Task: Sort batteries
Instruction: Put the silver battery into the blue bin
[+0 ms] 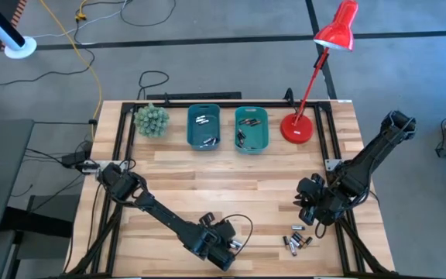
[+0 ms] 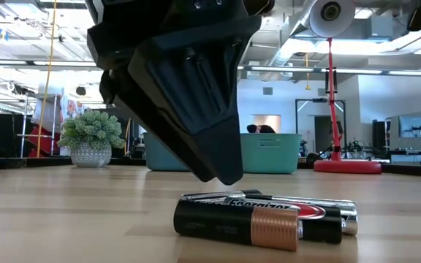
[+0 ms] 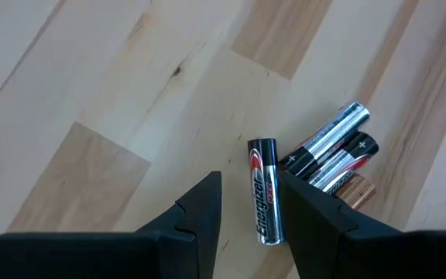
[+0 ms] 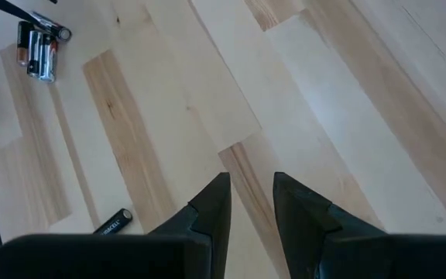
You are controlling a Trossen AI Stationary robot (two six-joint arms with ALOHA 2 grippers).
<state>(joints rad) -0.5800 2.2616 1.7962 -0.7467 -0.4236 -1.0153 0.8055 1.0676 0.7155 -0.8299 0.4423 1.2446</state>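
Note:
My left gripper [image 3: 248,177] hangs open low over the table near its front edge, tilted downward. Its fingers stand on either side of a black-and-silver battery [image 3: 264,190] lying flat on the wood. Beside that one lies a small heap of batteries [image 3: 330,151], seen close in the low view [image 2: 254,215] under the left gripper's tip [image 2: 225,175]. My right gripper [image 4: 252,180] hovers open over bare wood at the right [image 1: 307,208]. A loose battery [image 4: 113,223] and another cluster of batteries [image 1: 296,242] lie near it.
Two teal bins [image 1: 204,128] [image 1: 252,128] with batteries inside stand at the far middle. A potted plant [image 1: 152,120] is left of them and a red lamp [image 1: 298,128] to their right. Bare wood lies between the arms.

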